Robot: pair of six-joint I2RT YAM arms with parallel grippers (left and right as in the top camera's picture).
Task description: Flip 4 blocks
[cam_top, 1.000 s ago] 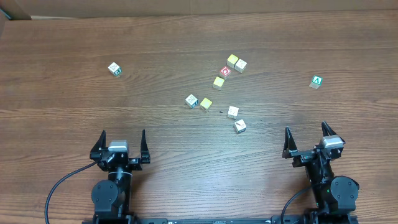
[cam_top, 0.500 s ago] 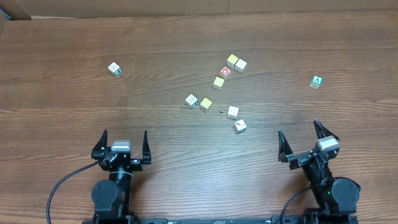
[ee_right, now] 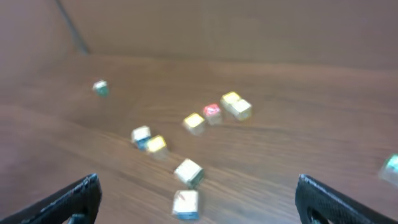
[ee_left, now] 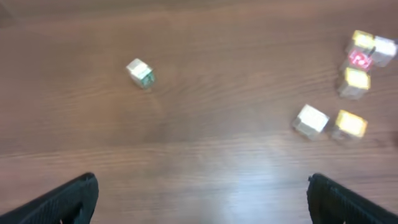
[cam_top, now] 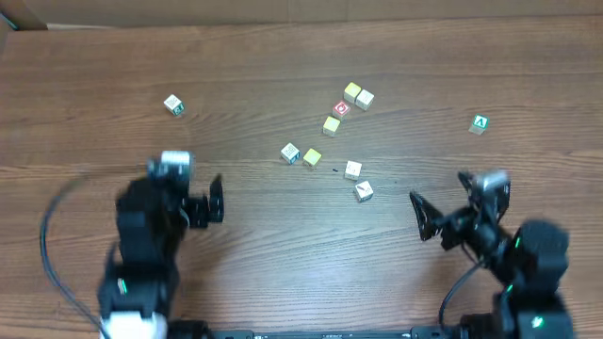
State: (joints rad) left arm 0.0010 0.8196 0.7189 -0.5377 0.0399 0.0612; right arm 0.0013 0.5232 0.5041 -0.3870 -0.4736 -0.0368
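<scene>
As wrist views blur, small cubic blocks (cam_top: pixel 353 169) dot wood-grain table (cam_top: pixel 283 56)

FREE: bare table (cam_top: pixel 283 235) open along lower centre and top edge | BLOCKED: blocks (cam_top: pixel 353 169) clustered centre-right, red-faced cube (cam_top: pixel 341 108) among them | STRAYS: lone cube (cam_top: pixel 173 104) upper left, green cube (cam_top: pixel 480 123) far right

A wood-grain table under soft, even light

We see a brown table (cam_top: pixel 283 56) with long horizontal grain filling nearly the whole overhead view. A paler tan strip (cam_top: pixel 188 9) runs along its far edge. In the right wrist view we make out a plain brown backdrop (ee_right: pixel 249 25) behind it, blurred.
</scene>
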